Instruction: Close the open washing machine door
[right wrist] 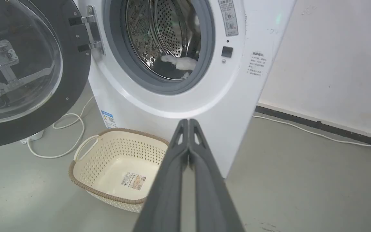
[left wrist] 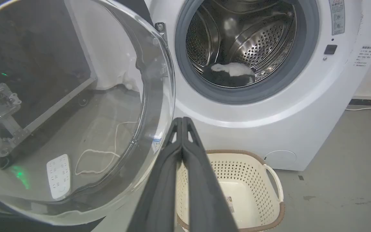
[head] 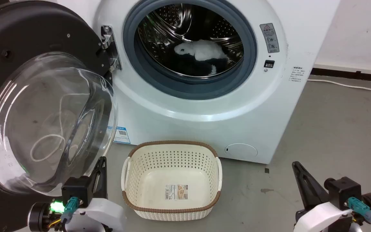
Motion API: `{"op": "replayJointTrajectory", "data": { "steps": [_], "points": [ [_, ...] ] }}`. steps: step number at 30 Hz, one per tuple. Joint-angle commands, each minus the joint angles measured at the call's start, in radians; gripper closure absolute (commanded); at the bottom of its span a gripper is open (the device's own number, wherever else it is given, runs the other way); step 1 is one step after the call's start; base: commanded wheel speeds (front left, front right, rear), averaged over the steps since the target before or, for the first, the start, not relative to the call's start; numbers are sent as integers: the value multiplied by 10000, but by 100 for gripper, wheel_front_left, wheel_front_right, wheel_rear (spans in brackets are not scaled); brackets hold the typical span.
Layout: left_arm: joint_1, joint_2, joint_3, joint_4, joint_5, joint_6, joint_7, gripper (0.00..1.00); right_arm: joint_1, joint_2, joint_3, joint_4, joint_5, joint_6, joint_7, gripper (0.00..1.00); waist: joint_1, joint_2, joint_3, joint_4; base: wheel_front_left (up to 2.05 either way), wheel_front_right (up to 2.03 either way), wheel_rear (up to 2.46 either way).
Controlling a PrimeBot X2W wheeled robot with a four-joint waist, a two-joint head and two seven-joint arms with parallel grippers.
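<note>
Basket (head: 172, 143) near open door (head: 31, 32)

left claw (head: 101, 161), right claw (head: 297, 167): long, dark grey | wrists: white shells (head: 105, 207), teal plugs (head: 69, 205) | left: green light (head: 56, 206)

Cream basket (head: 172, 160) on floor (head: 333, 145); white cable (head: 343, 84) beyond.

No word or number reads clearly here. On the washing machine (head: 204, 109), right of the drum opening, a grey sticker (head: 269, 38) carries what looks like a warning triangle and small pictograms, its characters too fine to make out. Further right sits a block of small print (head: 296, 74), blurred. Low on the left front, a blue-topped label (head: 121, 134) shows a QR-style square. Inside the basket (head: 172, 143), a paper label (head: 176, 191) bears a barcode, digits illegible.
</note>
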State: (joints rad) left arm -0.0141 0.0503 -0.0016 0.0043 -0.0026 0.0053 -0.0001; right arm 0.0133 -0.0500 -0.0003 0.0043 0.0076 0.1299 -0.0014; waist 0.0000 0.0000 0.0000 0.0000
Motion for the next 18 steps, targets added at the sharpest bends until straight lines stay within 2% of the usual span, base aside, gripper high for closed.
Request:
{"op": "replayJointTrajectory", "data": {
  "steps": [1, 18],
  "points": [
    [141, -1, 16, -43, 26, -53, 1, 100, -133, -3, 3, -43, -76, 8, 14, 100, 0, 0, 0, 0, 0, 0, 0],
    [141, -1, 16, -43, 26, -53, 1, 100, -133, -3, 3, -43, -76, 8, 14, 100, 0, 0, 0, 0, 0, 0, 0]
  ]
}}
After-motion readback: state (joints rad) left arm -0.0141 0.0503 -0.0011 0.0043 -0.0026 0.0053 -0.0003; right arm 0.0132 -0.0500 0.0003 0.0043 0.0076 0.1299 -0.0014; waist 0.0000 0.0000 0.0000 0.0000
